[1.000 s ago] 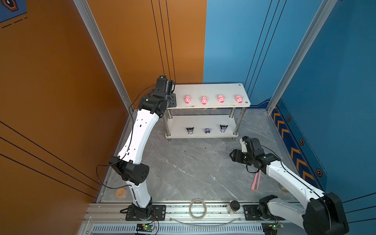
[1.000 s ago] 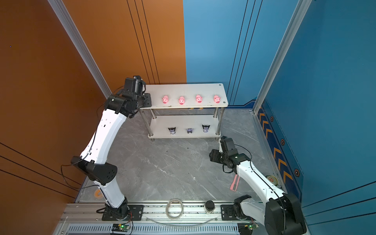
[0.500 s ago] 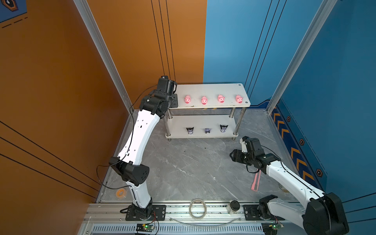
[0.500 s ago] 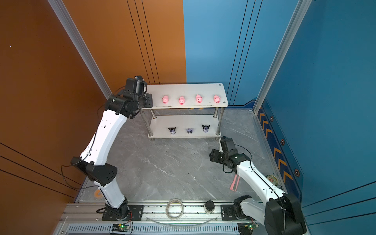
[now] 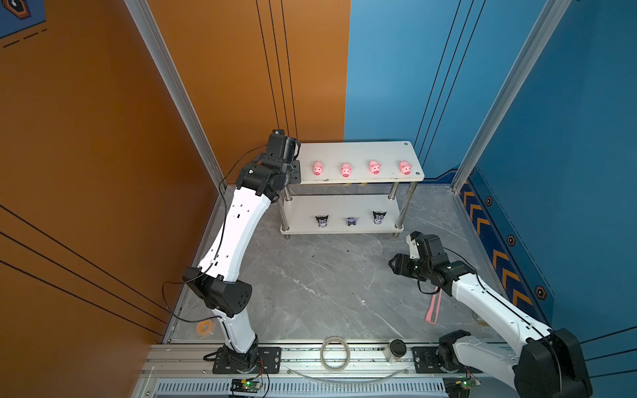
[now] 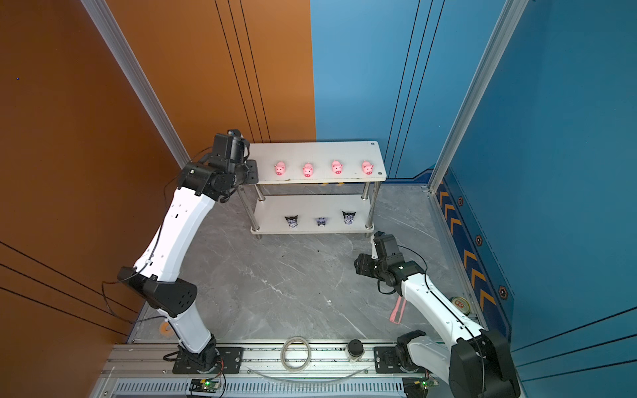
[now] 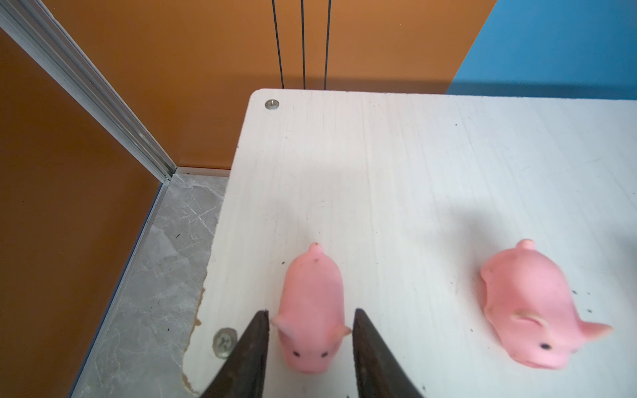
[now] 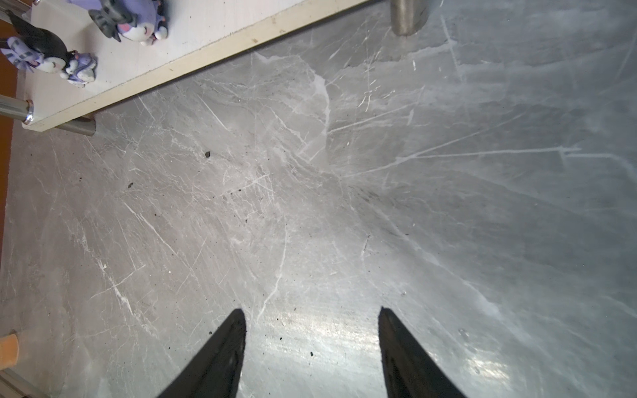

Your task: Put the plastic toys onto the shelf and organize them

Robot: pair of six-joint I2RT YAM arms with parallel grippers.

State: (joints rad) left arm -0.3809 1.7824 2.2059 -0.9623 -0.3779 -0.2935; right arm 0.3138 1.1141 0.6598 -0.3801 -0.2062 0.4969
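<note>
Loosened since a second ago, the left end effector (image 7: 311, 311) stands with fingers apart at the left end of the shelf (image 5: 358, 151). Grey tabletop (image 5: 327, 282) carries that shelf at its far edge. Right end effector (image 8: 312, 309) hovers over bare tabletop near the shelf's right front leg, jaws apart, holding nothing. On the top board a pig (image 7: 310, 275) sits between the left fingers, which flank its head closely. Four more pigs (image 5: 346, 169) line the board beyond it. Three figures (image 5: 351, 221) stand on the lower board.
</note>
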